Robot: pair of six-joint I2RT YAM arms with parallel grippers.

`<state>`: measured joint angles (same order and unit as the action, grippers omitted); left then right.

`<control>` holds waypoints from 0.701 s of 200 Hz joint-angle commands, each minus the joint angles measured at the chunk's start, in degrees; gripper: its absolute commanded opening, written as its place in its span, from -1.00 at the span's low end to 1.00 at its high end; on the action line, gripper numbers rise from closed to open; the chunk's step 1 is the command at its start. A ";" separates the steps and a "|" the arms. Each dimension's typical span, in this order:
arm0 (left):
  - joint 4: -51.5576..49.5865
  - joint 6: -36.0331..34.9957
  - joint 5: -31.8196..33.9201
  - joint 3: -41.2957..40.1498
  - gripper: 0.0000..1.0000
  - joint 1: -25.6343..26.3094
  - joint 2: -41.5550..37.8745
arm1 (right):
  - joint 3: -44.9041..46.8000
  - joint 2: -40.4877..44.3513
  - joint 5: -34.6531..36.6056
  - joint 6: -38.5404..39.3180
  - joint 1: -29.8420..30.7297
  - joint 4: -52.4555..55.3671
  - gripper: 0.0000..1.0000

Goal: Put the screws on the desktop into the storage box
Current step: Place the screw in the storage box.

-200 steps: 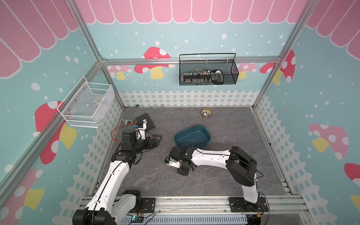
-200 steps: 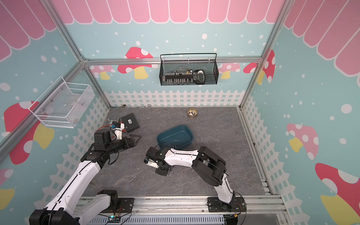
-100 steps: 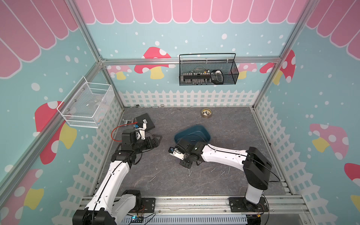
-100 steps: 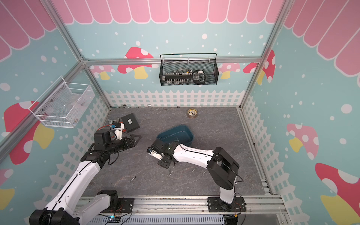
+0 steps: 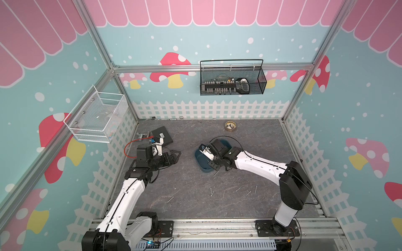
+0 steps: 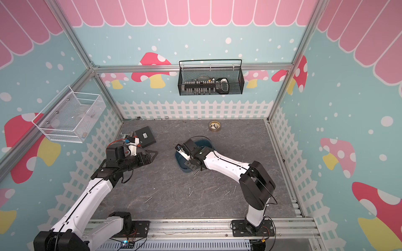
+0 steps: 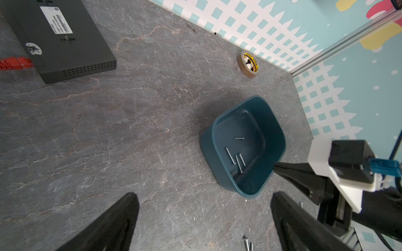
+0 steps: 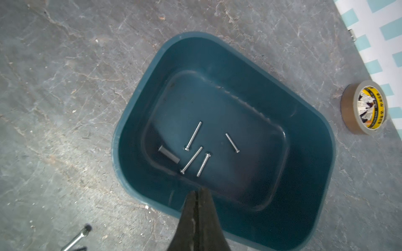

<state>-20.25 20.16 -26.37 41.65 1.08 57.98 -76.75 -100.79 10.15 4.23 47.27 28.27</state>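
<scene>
The right hand (image 8: pixel 198 192) is poised above the near wall of the tub (image 8: pixel 309 139), with its fingertips pressed fully together. Nothing can be made out between them, so whether a screw is pinched there cannot be told. The position over the rim is judged to serve a release, since anything let go from there would fall inside rather than onto the worktop (image 5: pixel 195 208). Four screws (image 8: pixel 193 135) are already lying on the tub's floor, bunched toward the side nearest the hand, beside a short dark cylinder (image 8: pixel 168 154). That grouping fits drops made from this edge. The tub is set near the middle of the worktop, and a roll of tape (image 8: pixel 363 107) is placed well apart from it by the back wall. The loose screws (image 5: pixel 248 192) are scattered over the front of the worktop, mostly on the right arm's side, which is probably why that arm is used for the collecting. The nearest screw (image 5: pixel 216 173) lies just beside the tub's outer wall. The left hand (image 7: pixel 204 195) is held wide open and empty above bare worktop, near a flat black box (image 7: pixel 58 39). It is judged to be parked there so that the right arm's path is not crossed. Less than half of the job appears done.
</scene>
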 commanded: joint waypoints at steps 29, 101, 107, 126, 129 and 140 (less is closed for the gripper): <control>-1.38 1.83 1.08 1.82 0.97 -0.17 -0.67 | -2.12 -0.12 -0.42 0.29 -1.56 -3.29 -0.75; -13.43 3.02 11.84 10.16 0.98 9.95 1.85 | 8.41 12.87 -8.04 -1.04 -3.54 -6.89 -0.04; -14.69 3.40 12.94 10.79 0.97 11.14 2.27 | 9.72 14.26 -8.59 -1.44 -3.56 -7.21 0.05; -19.54 4.47 15.38 12.76 0.97 13.87 3.26 | 13.29 18.68 -11.09 -3.39 -3.85 -7.87 0.41; -20.34 4.64 15.68 13.09 0.97 14.20 3.50 | 13.89 19.20 -11.69 -3.84 -3.89 -8.00 0.51; -23.53 5.08 16.76 14.31 0.96 15.54 4.26 | 16.07 21.85 -13.34 -5.40 -3.94 -8.60 0.77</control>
<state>-34.41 23.64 -14.81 52.90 14.44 61.12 -64.40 -83.24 1.50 1.63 43.59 21.45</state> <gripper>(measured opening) 0.984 0.789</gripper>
